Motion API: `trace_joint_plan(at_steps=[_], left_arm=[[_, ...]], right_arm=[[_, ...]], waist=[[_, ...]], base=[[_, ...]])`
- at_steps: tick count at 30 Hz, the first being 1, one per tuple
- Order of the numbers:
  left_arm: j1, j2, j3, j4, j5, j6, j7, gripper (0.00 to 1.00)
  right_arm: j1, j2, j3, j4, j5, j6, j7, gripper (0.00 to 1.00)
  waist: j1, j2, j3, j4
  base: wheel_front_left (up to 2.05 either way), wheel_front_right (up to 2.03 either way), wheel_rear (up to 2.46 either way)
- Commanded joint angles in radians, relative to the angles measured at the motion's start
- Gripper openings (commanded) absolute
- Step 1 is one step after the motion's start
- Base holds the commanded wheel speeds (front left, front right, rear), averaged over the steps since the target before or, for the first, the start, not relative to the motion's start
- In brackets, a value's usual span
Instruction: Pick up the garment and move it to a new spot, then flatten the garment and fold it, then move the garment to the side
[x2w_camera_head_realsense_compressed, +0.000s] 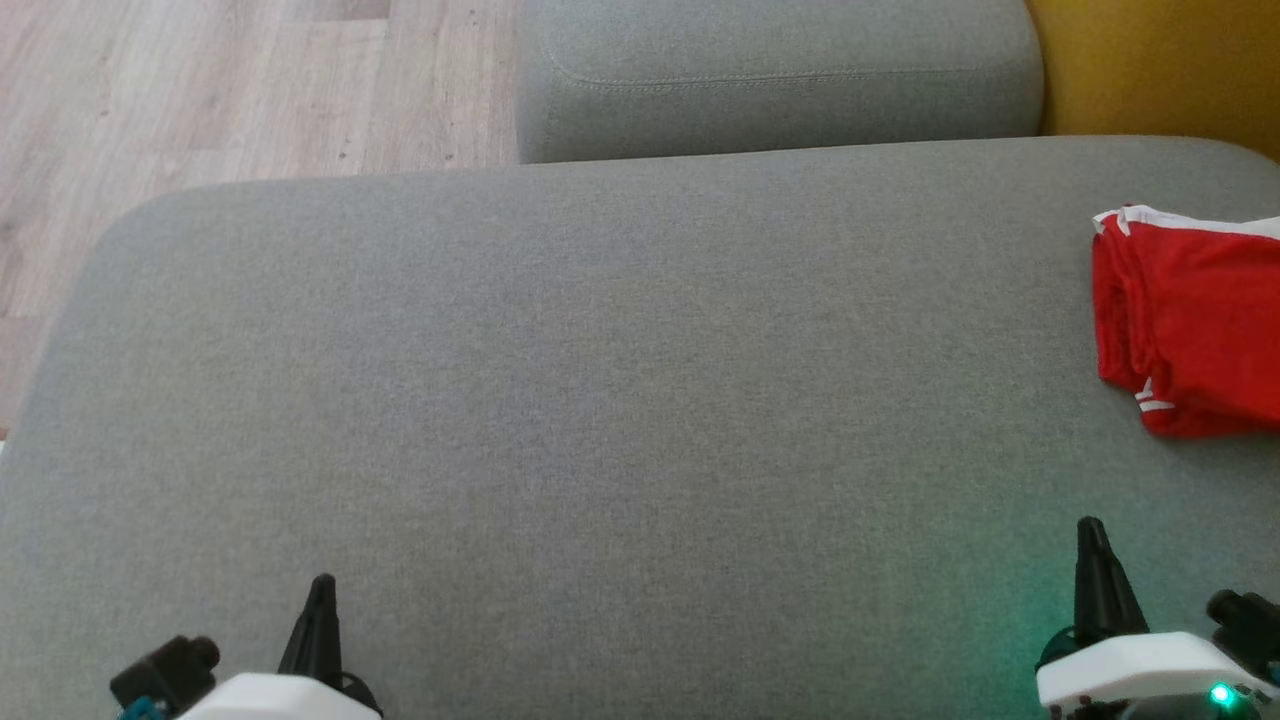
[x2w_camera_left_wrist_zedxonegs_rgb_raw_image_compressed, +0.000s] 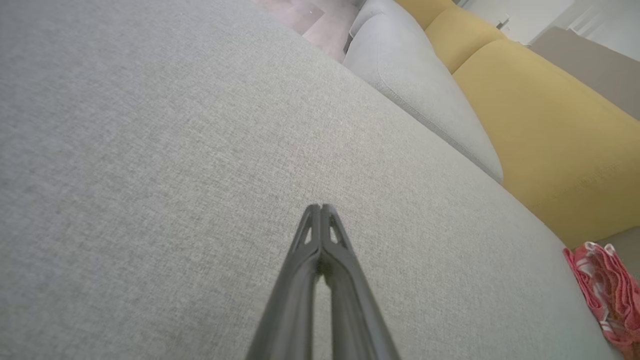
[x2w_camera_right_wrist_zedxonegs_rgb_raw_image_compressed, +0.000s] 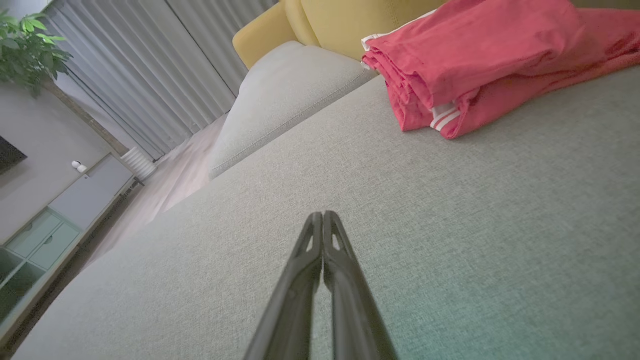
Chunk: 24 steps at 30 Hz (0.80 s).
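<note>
Looks past the final step, both jaws pressed shut and empty, folded garment (x2w_camera_head_realsense_compressed: 1195, 320) set ahead and right of the right jaws; calls only for staying clear.

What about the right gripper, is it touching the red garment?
Apart. The head view shows bare cushion between the right gripper and the red garment.
</note>
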Motion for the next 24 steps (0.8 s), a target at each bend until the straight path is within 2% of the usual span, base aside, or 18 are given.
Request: trace_joint_plan(at_steps=[1, 24], left_arm=[[-0.06, 0.002, 0.029, -0.037, -0.033, -0.006, 0.005, 0.0], [-0.108, 0.002, 0.064, -0.045, -0.286, -0.028, 0.07, 0.0]], right_arm=[[-0.048, -0.003, -0.002, -0.036, 0.038, 0.0, 0.01, 0.0], [-0.087, -0.005, -0.01, -0.049, 0.317, 0.0, 0.073, 0.0]], waist=[[0.0, 0.0, 0.0, -0.001], [0.0, 0.0, 0.003, -0.01]], base=[[0.0, 0.0, 0.0], [0.0, 0.0, 0.0]])
